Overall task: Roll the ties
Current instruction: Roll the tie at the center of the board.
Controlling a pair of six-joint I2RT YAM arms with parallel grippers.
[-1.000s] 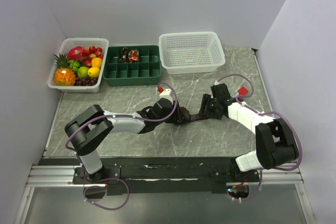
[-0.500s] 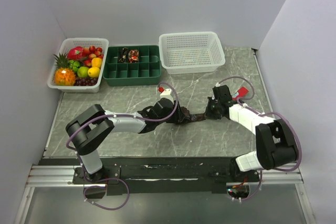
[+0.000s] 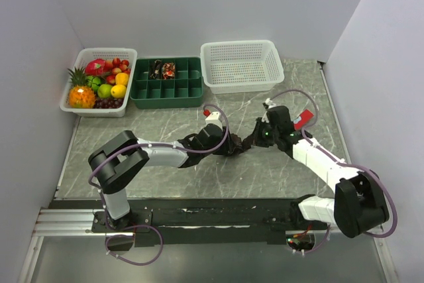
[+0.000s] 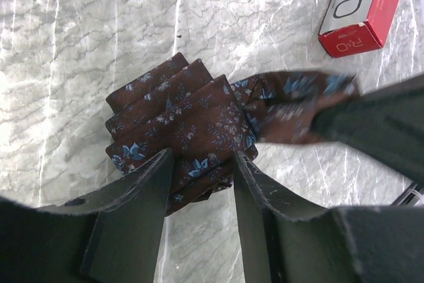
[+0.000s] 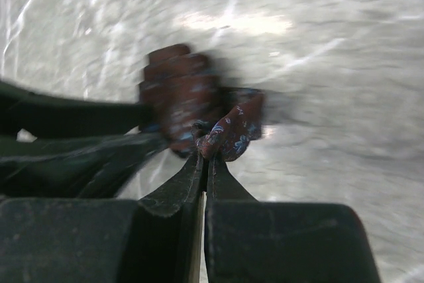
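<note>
The tie (image 4: 175, 120) sits near the middle of the bench (image 3: 159, 130), a little toward the right edge, most of it wound into a tight, flattened roll of dark brown fabric with small blue flowers. One short tail leads out of the roll toward the right edge and is lifted off the marble.

The left tool (image 4: 202, 164) reaches in from the left side. Its fingers (image 4: 149, 187) stand about half apart and press on the near part of the roll from both sides, so the roll is clamped between them. The outer layers bulge past the finger on one side.

The right tool (image 5: 207, 157) comes from the right edge with its fingers pinched fully together on the end of the loose tail. Its wrist view is blurred, but the fold of flowered fabric between the tips is plain. In the overhead view the two tools are close together, with only the short stretch of tie between them.

A red and white box (image 4: 363, 4) with dark lettering lies on the bench toward the right edge, apart from the tie. Along the far edge stand three containers:
- a fruit basket (image 3: 74, 107) at the far left corner
- a green divided tray (image 3: 165, 101) beside it, with one dark and one red-orange rolled tie (image 3: 163, 69) in its back compartments
- a white mesh basket (image 3: 242, 83) toward the far right corner
</note>
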